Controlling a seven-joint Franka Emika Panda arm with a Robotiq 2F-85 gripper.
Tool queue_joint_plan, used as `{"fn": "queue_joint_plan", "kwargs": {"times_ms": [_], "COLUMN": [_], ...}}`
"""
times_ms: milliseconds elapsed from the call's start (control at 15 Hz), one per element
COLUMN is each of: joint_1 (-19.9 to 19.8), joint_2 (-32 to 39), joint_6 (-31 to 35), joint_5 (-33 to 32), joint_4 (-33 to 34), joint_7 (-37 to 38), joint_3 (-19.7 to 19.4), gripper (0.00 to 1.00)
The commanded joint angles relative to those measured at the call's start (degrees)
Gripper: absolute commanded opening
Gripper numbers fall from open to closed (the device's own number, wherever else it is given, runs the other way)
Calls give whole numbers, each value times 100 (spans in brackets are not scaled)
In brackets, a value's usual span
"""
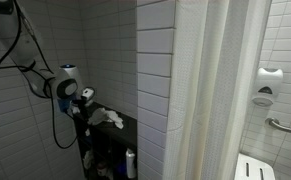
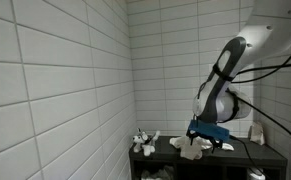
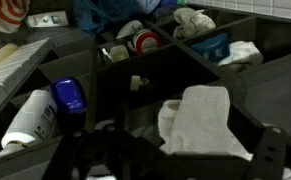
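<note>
Your tool (image 3: 175, 158) is open. In the wrist view its two dark fingers (image 3: 270, 148) stand wide apart at the bottom of the picture, and nothing is clamped between them. Right under that gap lies the white cloth (image 3: 200, 118), a folded, slightly rumpled piece resting on the dark surface (image 3: 275, 75). Whether the fingertips touch the cloth, you cannot tell from here.

In both exterior views your arm bends down over the shelf unit in the tiled corner, with the tool (image 1: 85, 97) hanging just above the white cloth (image 1: 110, 118). From the other side, the tool (image 2: 207, 138) sits low over the cloth (image 2: 195, 152), close to the top of the surface (image 2: 270, 155).

Look past the cloth in the wrist view and you see open compartments. A white bottle (image 3: 30, 118) stands upright, a blue-capped container (image 3: 70, 95) is just beside it, a red-and-white round thing (image 3: 145, 40) sits further back, and a blue packet (image 3: 213, 45) lies next to another crumpled white rag (image 3: 193, 18).

Well apart from you, in an exterior view, a shower curtain (image 1: 220, 90) hangs beyond the tiled pillar, with a grab bar (image 1: 285, 128) on the far wall.
</note>
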Motion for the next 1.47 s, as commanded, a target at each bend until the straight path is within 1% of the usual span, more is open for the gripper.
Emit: {"fn": "queue_joint_plan", "kwargs": {"times_ms": [0, 267, 400, 467, 533, 600, 867, 1067, 1133, 1200, 1267, 1333, 1400], "joint_1": [-497, -759, -760, -785, -788, -816, -893, -910, -914, -907, -861, -831, -768], "joint_2": [529, 1078, 1288, 1368, 1451, 1492, 1641, 1686, 1713, 1698, 1712, 1681, 1644], "joint_6": [5, -62, -23, -55, -14, -44, -79, -74, -70, -71, -54, -78, -61], "joint_5": [368, 588, 581, 588, 577, 583, 603, 589, 584, 577, 556, 545, 513], "joint_4": [665, 1322, 1521, 1608, 1676, 1725, 1898, 1946, 1978, 1957, 1957, 1927, 1876], "joint_7": [75, 150, 250, 263, 300, 306, 330, 348, 356, 372, 428, 455, 505], "joint_3": [357, 423, 366, 373, 358, 375, 399, 365, 354, 334, 279, 267, 226], "gripper": [100, 100, 100, 75, 73, 68, 35, 13, 4, 1, 0, 0, 2]}}
